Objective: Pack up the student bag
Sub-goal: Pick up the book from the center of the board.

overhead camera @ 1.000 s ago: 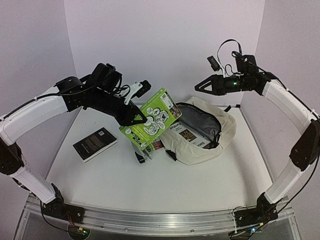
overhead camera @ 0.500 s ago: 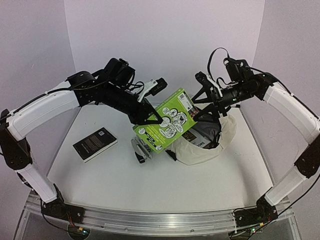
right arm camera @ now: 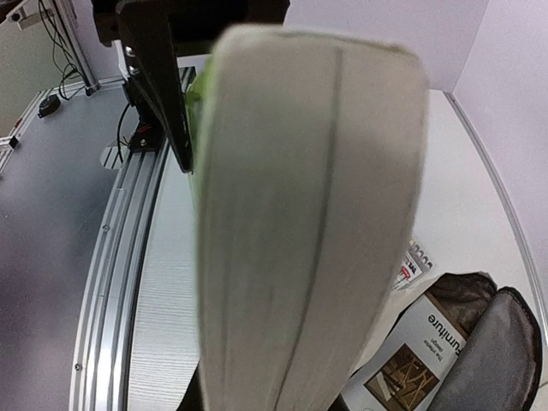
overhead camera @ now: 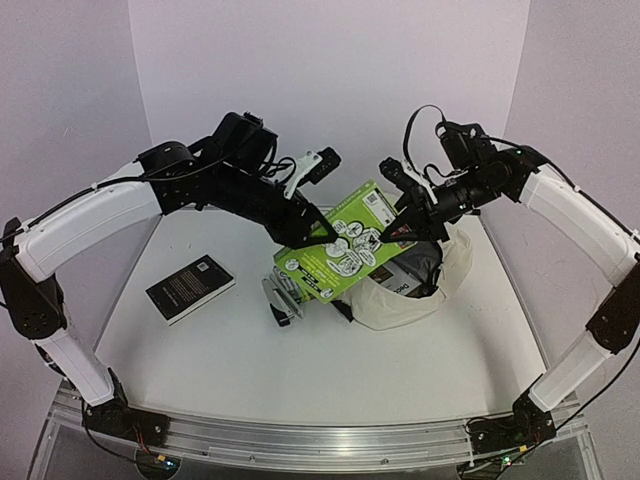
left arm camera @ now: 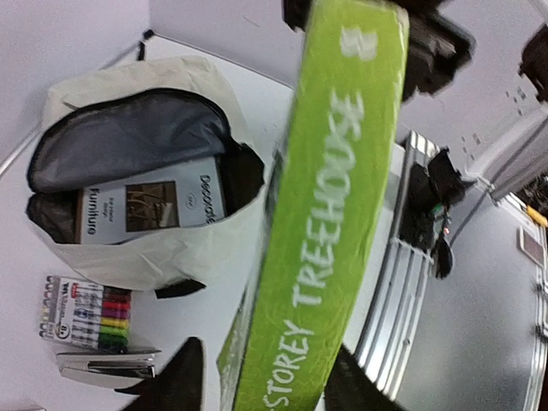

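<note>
1. Looking left, your left claw straddles the bright green rectangular book; pinching or slack, you cannot tell.
2. Your right claw clamps its opposite edge.
3. The cream fabric backpack lies unzipped on the counter below.

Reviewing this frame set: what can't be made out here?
Right wrist view: the blurred page edge of the green paperback book fills the frame, hiding the right gripper.
Left wrist view: the bottom edge cuts off the spine title and most of the left gripper.
Top view: which gripper actually clamps the book is too small to tell; the book hides most of the marker pack.
</note>
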You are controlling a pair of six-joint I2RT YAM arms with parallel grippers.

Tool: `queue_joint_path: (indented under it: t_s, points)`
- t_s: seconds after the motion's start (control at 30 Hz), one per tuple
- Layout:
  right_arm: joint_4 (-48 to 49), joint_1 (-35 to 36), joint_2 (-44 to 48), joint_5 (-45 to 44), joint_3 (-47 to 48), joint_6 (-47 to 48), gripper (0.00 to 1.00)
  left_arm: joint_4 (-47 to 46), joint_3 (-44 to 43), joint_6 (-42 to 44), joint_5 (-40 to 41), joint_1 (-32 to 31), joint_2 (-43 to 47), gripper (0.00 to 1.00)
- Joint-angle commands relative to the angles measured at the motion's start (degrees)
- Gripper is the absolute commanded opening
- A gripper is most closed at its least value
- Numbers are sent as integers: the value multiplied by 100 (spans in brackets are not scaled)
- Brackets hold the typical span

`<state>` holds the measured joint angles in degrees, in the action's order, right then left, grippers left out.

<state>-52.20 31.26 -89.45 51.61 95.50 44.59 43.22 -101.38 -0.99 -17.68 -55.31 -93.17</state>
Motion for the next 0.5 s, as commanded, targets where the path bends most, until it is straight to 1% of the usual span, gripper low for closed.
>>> queue_joint_path:
  t_s: [0.0,0.03,0.07,0.1,0.13,0.2,0.27,0.3,0.4,0.47]
  points:
    - [630,74,90,-996,209,-646,0,-677,-1,-1179,1225,156,261,77]
    - [971,74,136,-1377,129,-868,0,-746,76,-1476,1447,244,333,90]
    - [1327,74,195,-1757,32,-1066,0,-794,143,-1833,1696,338,405,98]
    - [1715,74,274,-2137,-95,-1222,0,-804,193,-2284,1982,445,478,100]
    - [2197,76,359,-2558,-249,-1355,0,-748,189,-2700,2065,619,537,100]
    - [3204,74,652,-3295,-681,-1613,0,-789,212,-3275,1558,1018,629,100]
    - [4293,96,909,-3906,-1207,-1551,0,-863,236,-3895,1307,1245,650,100]
    - [4751,133,1017,-4234,-1433,-1457,0,-976,284,-4133,1310,1274,650,100]
    - [6157,302,1263,-4930,-2148,-755,0,-1415,481,-4909,1232,1306,640,100]
    - [7531,422,1410,-5243,-2821,-71,0,-1755,611,-5453,962,1358,593,100]
